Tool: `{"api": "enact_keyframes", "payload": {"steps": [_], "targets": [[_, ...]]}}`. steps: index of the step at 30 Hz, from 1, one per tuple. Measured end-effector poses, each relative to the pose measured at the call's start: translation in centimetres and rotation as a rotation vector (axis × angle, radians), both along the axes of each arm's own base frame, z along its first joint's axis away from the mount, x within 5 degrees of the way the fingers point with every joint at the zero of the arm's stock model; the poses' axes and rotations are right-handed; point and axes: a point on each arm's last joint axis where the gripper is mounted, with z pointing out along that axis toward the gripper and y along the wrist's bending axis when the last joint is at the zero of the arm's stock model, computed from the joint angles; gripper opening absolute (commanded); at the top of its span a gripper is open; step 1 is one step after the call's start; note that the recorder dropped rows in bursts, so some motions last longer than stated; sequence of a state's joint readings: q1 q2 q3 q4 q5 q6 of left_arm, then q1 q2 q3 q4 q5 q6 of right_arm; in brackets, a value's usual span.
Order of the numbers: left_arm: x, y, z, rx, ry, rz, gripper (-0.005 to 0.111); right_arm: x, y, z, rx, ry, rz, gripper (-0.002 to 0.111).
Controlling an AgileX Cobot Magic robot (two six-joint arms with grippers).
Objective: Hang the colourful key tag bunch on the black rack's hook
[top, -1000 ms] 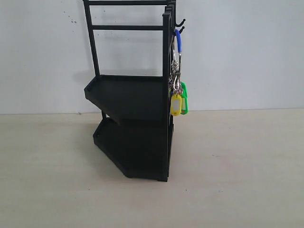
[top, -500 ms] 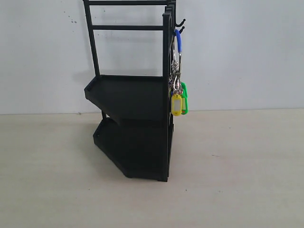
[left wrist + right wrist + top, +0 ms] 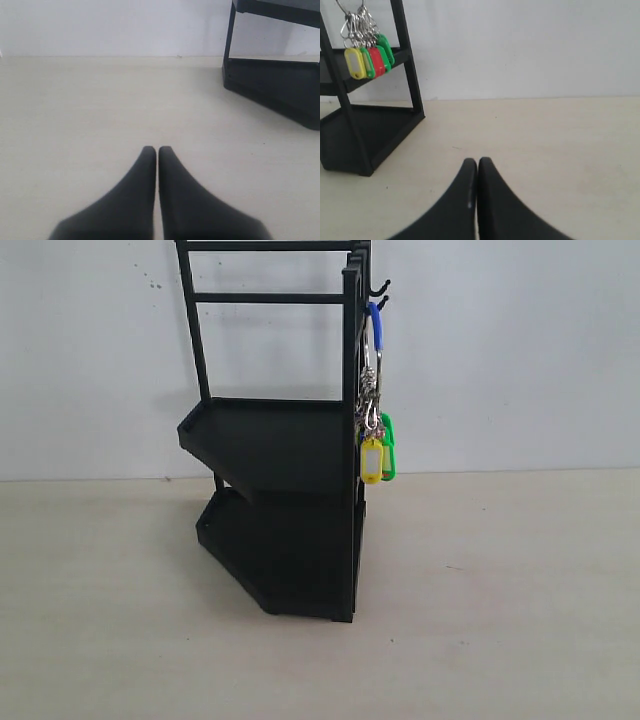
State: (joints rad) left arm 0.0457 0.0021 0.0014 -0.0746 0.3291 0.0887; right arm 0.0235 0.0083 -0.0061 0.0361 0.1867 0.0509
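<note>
The colourful key tag bunch (image 3: 374,450) hangs by its blue-sleeved metal ring from a hook (image 3: 377,303) at the upper right of the black rack (image 3: 280,490). Yellow and green tags dangle beside the rack's right post. In the right wrist view the key tag bunch (image 3: 367,59) shows yellow, green and red tags against the black rack (image 3: 365,125). My right gripper (image 3: 477,161) is shut and empty, well away from the rack over the table. My left gripper (image 3: 157,149) is shut with nothing in it, and the black rack's base (image 3: 280,90) lies off to its side. Neither gripper appears in the exterior view.
A second like hook (image 3: 380,285) sticks out just above the loaded one. The rack stands on a pale table (image 3: 500,590) against a white wall (image 3: 500,360).
</note>
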Motion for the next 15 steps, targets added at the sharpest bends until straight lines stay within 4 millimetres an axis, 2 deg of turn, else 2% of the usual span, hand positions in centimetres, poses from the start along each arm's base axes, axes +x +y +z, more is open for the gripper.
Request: {"api": "enact_keyframes", "payload": {"steps": [8, 15], "targets": [[0.0, 0.0, 0.0, 0.000, 0.000, 0.000, 0.004, -0.2, 0.0, -1.3, -0.012, 0.143, 0.006, 0.000], [0.0, 0.0, 0.0, 0.000, 0.000, 0.000, 0.004, -0.3, -0.2, -1.7, -0.013, 0.174, -0.036, 0.000]]}}
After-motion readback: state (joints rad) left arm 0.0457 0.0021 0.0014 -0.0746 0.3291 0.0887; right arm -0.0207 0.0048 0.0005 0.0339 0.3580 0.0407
